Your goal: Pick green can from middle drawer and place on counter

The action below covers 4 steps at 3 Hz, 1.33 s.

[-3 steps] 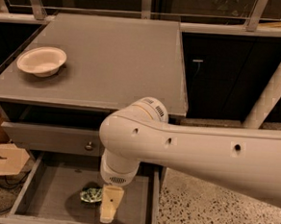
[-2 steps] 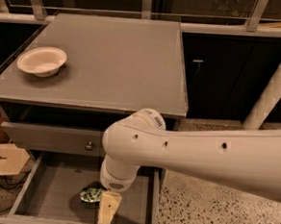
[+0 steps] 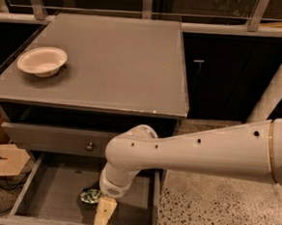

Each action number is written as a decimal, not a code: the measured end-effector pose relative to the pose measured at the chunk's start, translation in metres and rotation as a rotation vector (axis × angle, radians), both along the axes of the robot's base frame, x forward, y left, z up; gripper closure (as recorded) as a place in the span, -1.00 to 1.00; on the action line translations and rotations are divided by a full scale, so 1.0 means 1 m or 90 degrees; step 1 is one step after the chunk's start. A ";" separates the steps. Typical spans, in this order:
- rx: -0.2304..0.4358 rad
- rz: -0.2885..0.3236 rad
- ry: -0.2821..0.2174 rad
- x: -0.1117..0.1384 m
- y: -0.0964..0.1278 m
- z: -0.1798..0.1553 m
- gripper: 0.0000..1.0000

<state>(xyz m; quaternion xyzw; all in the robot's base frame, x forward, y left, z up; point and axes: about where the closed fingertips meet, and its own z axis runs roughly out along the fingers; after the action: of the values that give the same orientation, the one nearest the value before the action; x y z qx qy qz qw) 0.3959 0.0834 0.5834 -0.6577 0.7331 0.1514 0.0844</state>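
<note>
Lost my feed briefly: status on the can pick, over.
Gripper low in middle drawer, beside green can; contact unclear. Can on drawer floor, not lifted. Bowl on counter, left side.

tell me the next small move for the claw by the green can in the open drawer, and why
Probably ease the claw a touch sideways toward the green can. The claw is down inside the middle drawer, with the can on the floor right beside it, apparently not yet lifted; the counter comes afterwards.

Warm dim light from above; counter (image 3: pixel 120 64) evenly lit; gripper (image 3: pixel 104 214) low in shadowed middle drawer (image 3: pixel 53 195).
</note>
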 end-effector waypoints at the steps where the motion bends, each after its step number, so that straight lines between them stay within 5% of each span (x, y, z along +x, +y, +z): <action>1: 0.001 -0.001 0.006 -0.001 0.001 -0.004 -1.00; 2: 0.014 -0.018 -0.006 -0.001 0.006 -0.013 -1.00; 4: 0.085 -0.065 -0.086 0.022 0.020 -0.028 -1.00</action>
<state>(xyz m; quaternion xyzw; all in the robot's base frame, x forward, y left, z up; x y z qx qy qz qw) 0.4178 0.1032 0.5555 -0.6209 0.7468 0.1506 0.1845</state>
